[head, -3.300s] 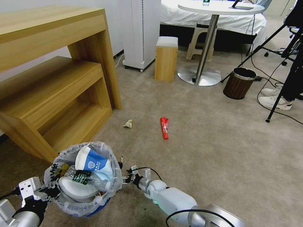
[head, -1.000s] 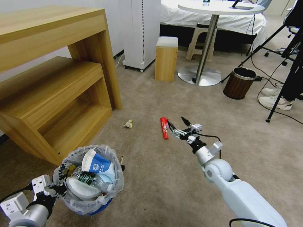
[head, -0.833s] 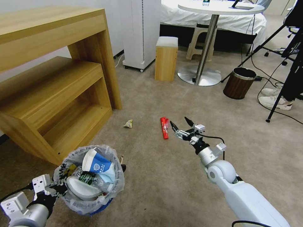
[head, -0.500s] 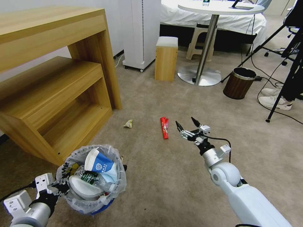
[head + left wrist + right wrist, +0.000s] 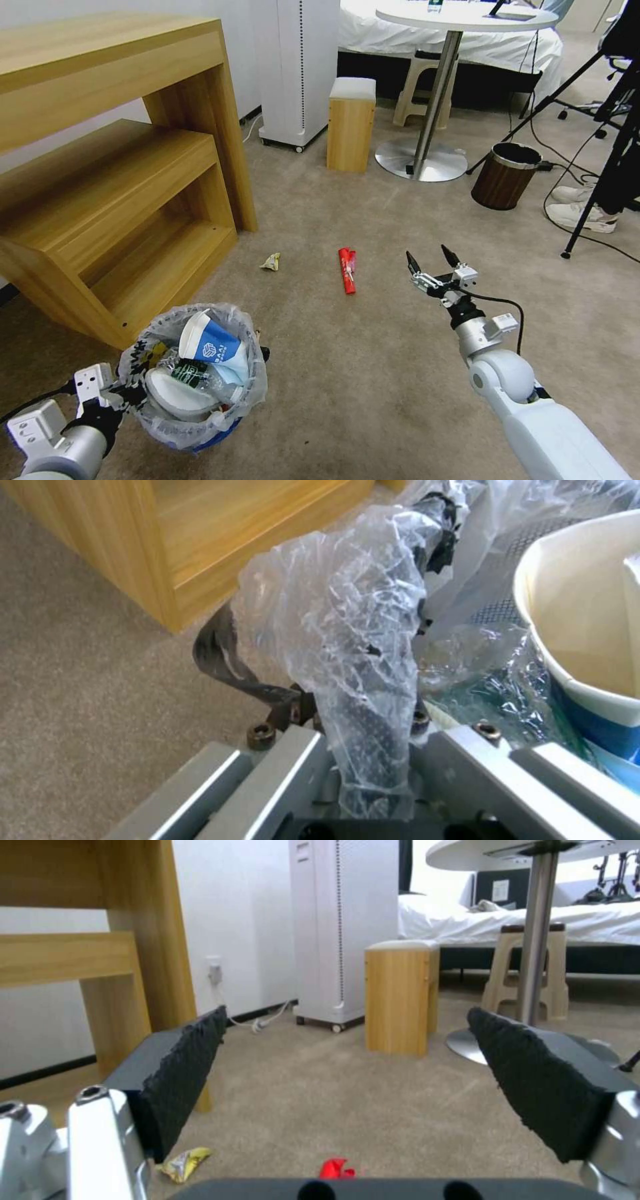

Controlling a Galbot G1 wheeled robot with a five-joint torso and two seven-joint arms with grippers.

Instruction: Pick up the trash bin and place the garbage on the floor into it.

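Observation:
The trash bin (image 5: 257,383), a small round one lined with a crinkled plastic bag, hangs low at the left just above the floor (image 5: 373,387). It holds a blue-white paper cup (image 5: 207,343), a white slipper (image 5: 170,400) and a green-label bottle. My left gripper (image 5: 127,395) is shut on its bag-covered rim (image 5: 373,690). On the carpet lie a red packet (image 5: 347,269) (image 5: 335,1168) and a crumpled yellow wrapper (image 5: 271,261) (image 5: 183,1162). My right gripper (image 5: 428,259) (image 5: 360,1065) hovers open and holds nothing, to the right of the red packet.
A wooden desk with a lower shelf (image 5: 133,173) stands at the left. Farther back are a white tower unit (image 5: 300,67), a wooden box stool (image 5: 351,123), a round table's base (image 5: 421,161), a dark brown bin (image 5: 505,175), tripod legs and white shoes (image 5: 580,215).
My right arm left the bin's side, reached out to the red packet, then drifted right of it, staying open. The held bin shifted slightly right.

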